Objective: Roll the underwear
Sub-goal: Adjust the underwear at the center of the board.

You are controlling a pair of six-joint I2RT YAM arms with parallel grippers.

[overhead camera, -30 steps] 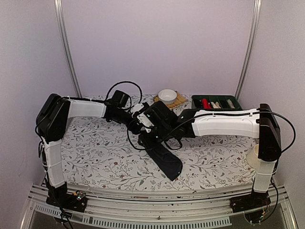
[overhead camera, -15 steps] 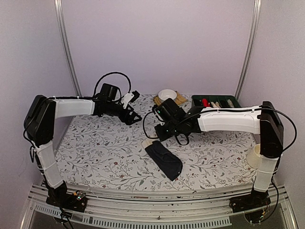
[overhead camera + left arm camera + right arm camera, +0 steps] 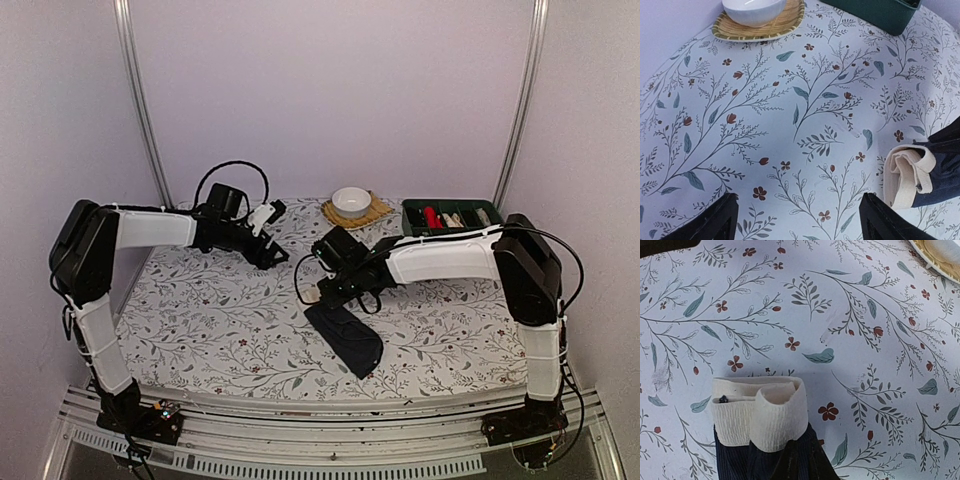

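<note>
A: Floral tablecloth [image 3: 200,310], where's the underwear [image 3: 348,338]?
B: Mid-table, folded long, cream waistband [image 3: 760,412] curled at its far end. Right gripper [image 3: 322,292] pinches the dark cloth behind it; left gripper [image 3: 272,250] gapes wide, well apart

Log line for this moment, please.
underwear: folded strip flat on table, unrolled | left gripper: open, empty | right gripper: shut at cream waistband end, grip unclear
</note>
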